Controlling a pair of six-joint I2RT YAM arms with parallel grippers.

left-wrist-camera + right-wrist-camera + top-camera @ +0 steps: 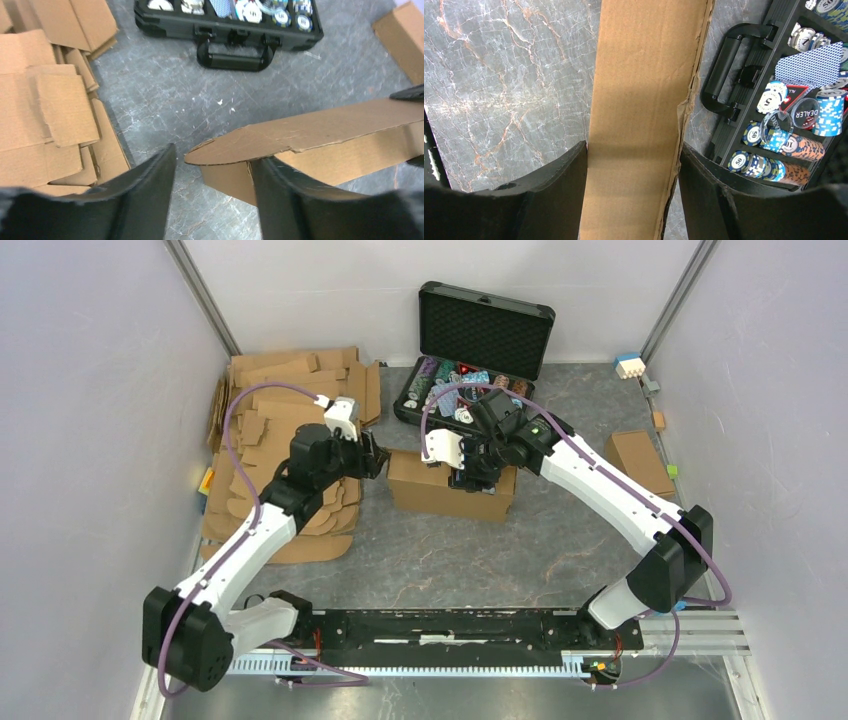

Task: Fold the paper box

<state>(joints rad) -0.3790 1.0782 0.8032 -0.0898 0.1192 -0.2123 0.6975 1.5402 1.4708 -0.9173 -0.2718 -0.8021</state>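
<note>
The paper box (428,492) stands on the table's middle as a brown cardboard block. In the right wrist view its top (644,75) runs between my right gripper's (633,146) fingers, which press on both long sides, so that gripper is shut on it. From above, the right gripper (465,480) sits on the box's right half. My left gripper (378,455) is at the box's left end. In the left wrist view it (214,155) stands open; a rounded flap (235,147) of the box (325,130) pokes out over the gap, and its right finger (270,185) is beside the end wall.
An open black case (470,370) of poker chips lies behind the box, with its handle (235,55) facing it. A pile of flat cardboard sheets (280,440) covers the left side. A smaller brown box (638,460) lies at the right.
</note>
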